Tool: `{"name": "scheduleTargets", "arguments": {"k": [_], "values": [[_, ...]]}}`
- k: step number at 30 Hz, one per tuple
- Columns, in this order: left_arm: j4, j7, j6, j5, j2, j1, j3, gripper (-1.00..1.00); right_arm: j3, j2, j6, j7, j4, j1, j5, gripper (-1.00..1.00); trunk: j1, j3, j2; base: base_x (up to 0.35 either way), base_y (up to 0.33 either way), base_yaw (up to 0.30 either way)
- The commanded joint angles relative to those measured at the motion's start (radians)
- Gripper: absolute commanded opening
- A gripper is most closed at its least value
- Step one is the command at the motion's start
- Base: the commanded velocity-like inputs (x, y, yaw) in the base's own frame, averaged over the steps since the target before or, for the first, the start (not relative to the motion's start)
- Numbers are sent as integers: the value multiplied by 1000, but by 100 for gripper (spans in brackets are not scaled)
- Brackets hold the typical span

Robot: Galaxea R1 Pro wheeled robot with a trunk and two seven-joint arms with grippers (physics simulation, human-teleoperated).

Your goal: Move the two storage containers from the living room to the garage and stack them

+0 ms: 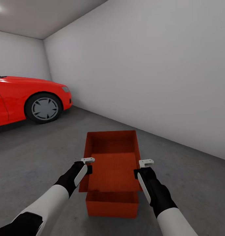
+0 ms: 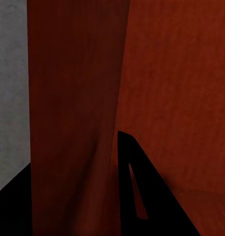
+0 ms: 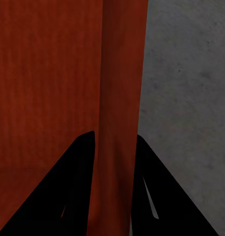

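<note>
Now in the garage, upper storage container (image 1: pixel 113 162) held above the lower storage container (image 1: pixel 112 205) on the grey concrete floor (image 1: pixel 43 157), left gripper (image 1: pixel 87 165) clamped on its left wall, right gripper (image 1: pixel 142 167) clamped on its right wall, red car (image 1: pixel 25 98) beyond

Floor (image 1: pixel 191 183): dark grey mottled concrete, running to the white walls.
Lower container (image 1: pixel 112 204): orange-red bin, sitting directly on the floor near the robot.
Upper container (image 1: pixel 113 157): lying over the lower one, tilted, not touching the floor.
Red car (image 1: pixel 27 98): standing on the floor, far left, well apart from the bins.
</note>
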Motion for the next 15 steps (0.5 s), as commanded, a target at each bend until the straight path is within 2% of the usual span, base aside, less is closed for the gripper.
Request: {"name": "scheduleTargets", "arguments": {"k": [1,15], "values": [[-2,-1,-13,-32,-26,0,2,-100,37,25,-3,4,2,1,-31,-100,0,0,0,0,0,0],[-2,-1,-13,-32,-26,0,2,-100,37,25,-3,4,1,1,-31,-100,0,0,0,3,0,0]]}}
